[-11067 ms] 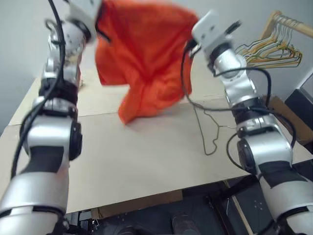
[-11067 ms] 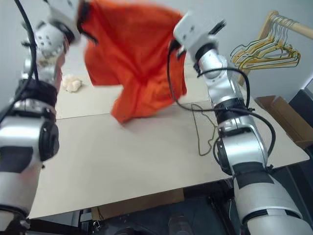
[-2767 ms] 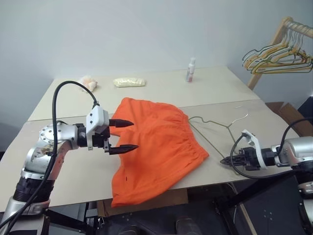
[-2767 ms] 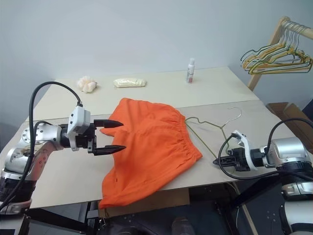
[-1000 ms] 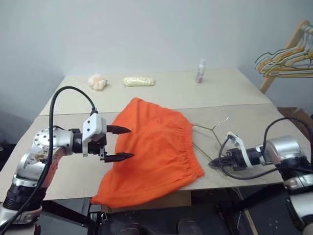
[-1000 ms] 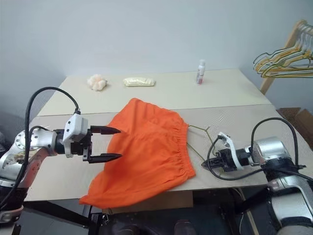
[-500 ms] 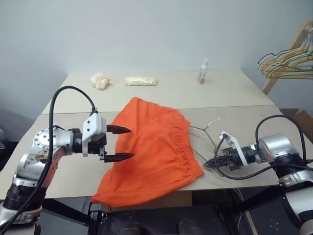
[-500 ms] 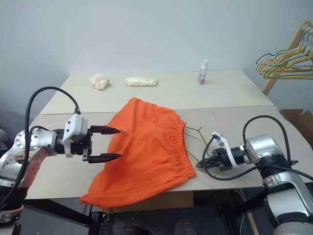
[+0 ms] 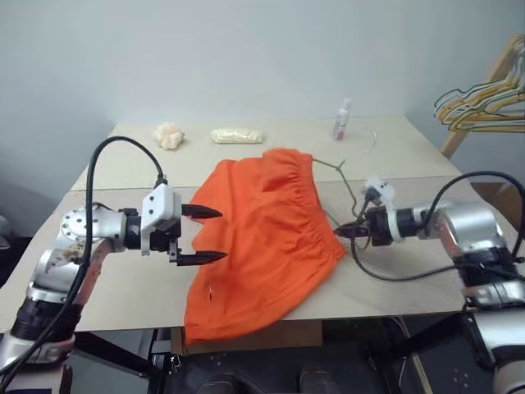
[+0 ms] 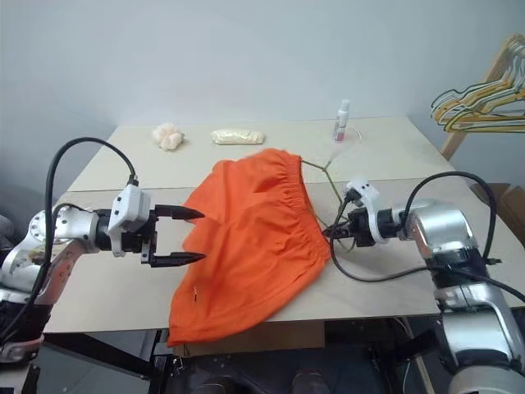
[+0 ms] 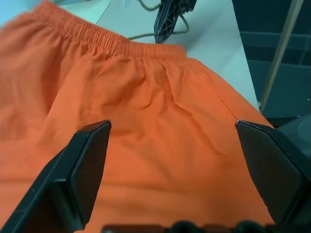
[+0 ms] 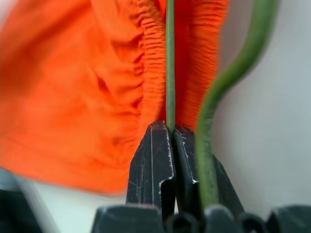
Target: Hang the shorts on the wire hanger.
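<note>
The shorts [image 9: 262, 242] lie spread over the middle of the table [image 9: 394, 279], their lower edge drooping past its near edge. The waistband end is lifted off the surface, slung over the wire hanger [image 10: 328, 176]. The right gripper [image 10: 330, 233] has its two black fingers pressed together on one thin wire of that hanger. In the right wrist view the wire [image 12: 169, 63] rises straight out from between the fingertips, with the gathered orange waistband just behind it. The hanger's hook stands up near the small bottle [image 9: 342, 120] at the far side of the table.

The left gripper [image 9: 209, 235] hovers at the shorts' left side with its fingers [image 11: 82, 170] spread wide. The cloth lies between and beyond them, and I cannot tell whether they touch it.

A second ago the hanger lay nearly flat on the table beside the shorts, and the right gripper sat low near the table's edge. Now that gripper is higher and farther in, the hanger is tipped up, and the waistband has risen with it. The left gripper looks much as it did.
</note>
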Robot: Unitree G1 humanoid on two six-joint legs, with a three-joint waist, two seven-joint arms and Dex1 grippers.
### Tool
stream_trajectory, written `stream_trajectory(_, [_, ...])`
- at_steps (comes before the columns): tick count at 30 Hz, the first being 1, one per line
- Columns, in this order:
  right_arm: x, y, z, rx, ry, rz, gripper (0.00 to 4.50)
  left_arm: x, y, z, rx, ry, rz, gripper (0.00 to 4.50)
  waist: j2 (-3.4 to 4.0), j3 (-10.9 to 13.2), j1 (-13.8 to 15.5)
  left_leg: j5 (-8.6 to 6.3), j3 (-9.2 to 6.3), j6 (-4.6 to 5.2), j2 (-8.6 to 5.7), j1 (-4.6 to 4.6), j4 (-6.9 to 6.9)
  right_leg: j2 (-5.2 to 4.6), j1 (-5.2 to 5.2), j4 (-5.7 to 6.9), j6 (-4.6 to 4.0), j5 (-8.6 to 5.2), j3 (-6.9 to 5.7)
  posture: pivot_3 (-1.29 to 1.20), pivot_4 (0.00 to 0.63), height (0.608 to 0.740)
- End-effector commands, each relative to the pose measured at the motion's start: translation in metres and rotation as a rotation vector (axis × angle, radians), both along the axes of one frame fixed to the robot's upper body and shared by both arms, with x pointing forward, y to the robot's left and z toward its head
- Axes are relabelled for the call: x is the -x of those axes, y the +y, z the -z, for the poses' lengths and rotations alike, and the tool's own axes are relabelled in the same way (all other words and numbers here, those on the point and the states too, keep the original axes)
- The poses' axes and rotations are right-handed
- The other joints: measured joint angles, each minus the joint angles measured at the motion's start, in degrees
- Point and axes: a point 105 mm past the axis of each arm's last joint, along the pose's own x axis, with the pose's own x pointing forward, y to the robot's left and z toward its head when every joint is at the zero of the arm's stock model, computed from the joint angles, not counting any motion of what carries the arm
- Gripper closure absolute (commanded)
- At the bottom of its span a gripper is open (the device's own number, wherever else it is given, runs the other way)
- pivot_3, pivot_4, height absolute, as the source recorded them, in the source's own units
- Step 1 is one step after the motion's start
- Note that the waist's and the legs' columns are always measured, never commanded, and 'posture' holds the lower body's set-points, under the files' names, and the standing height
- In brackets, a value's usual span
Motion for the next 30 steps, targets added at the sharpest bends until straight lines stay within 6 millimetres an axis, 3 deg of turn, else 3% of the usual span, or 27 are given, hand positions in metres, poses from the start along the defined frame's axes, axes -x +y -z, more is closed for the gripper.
stream_trajectory(1, [0.000,0.026,-0.036,0.134,-0.269,-0.163,4.50,-0.017,0.022,-0.043,-0.027,-0.136,-0.042,0.06,-0.02,0.01,-0.66,0.00,0.01,0.00,0.00,0.00,0.02,0.00,-0.01,0.00,0.00,0.00,0.00,-0.15,0.000,0.740])
stream_trajectory(5, [0.005,0.046,-0.042,0.199,-0.301,-0.257,4.50,-0.030,0.034,-0.084,-0.035,-0.223,-0.041,0.06,-0.06,0.03,-2.61,0.01,0.01,0.00,0.00,0.00,0.03,0.01,0.02,0.01,0.00,0.00,-0.02,-0.18,0.000,0.740])
stream_trajectory(7, [0.010,0.057,-0.042,0.200,-0.278,-0.299,4.50,-0.033,0.035,-0.091,-0.074,-0.248,-0.005,0.06,-0.06,0.03,-3.16,-0.01,-0.02,0.03,0.00,0.00,0.05,0.00,0.04,0.06,0.00,0.00,-0.07,-0.18,0.000,0.740])
stream_trajectory(13, [0.015,0.069,-0.038,0.250,-0.230,-0.365,4.50,-0.051,0.024,-0.064,-0.257,-0.237,0.104,0.06,-0.06,0.03,-4.65,-0.01,-0.04,0.04,0.00,0.07,0.10,-0.02,0.14,0.08,0.00,0.00,-0.10,-0.18,0.000,0.740])
stream_trajectory(20, [0.014,0.075,-0.040,0.279,-0.230,-0.383,4.50,-0.067,0.017,-0.017,-0.481,-0.108,0.196,0.06,-0.08,0.04,-6.26,-0.02,-0.06,0.07,-0.01,-0.07,0.12,-0.01,0.02,0.21,0.01,-0.01,-0.12,-0.20,0.000,0.740])
stream_trajectory(23, [0.015,0.078,-0.042,0.265,-0.221,-0.383,4.50,-0.074,0.012,-0.011,-0.506,-0.107,0.207,0.68,-0.08,0.04,-6.73,-0.02,-0.07,0.08,-0.01,-0.07,0.16,-0.01,0.02,0.34,0.02,0.00,-0.12,-0.21,0.000,0.740])
stream_trajectory(30, [0.017,0.081,-0.044,0.247,-0.215,-0.372,4.50,-0.077,0.008,-0.010,-0.480,-0.122,0.206,2.98,-0.08,0.04,-7.97,-0.02,-0.07,0.09,0.00,-0.09,0.15,-0.01,-0.06,0.43,0.04,-0.02,-0.11,-0.22,0.000,0.740])
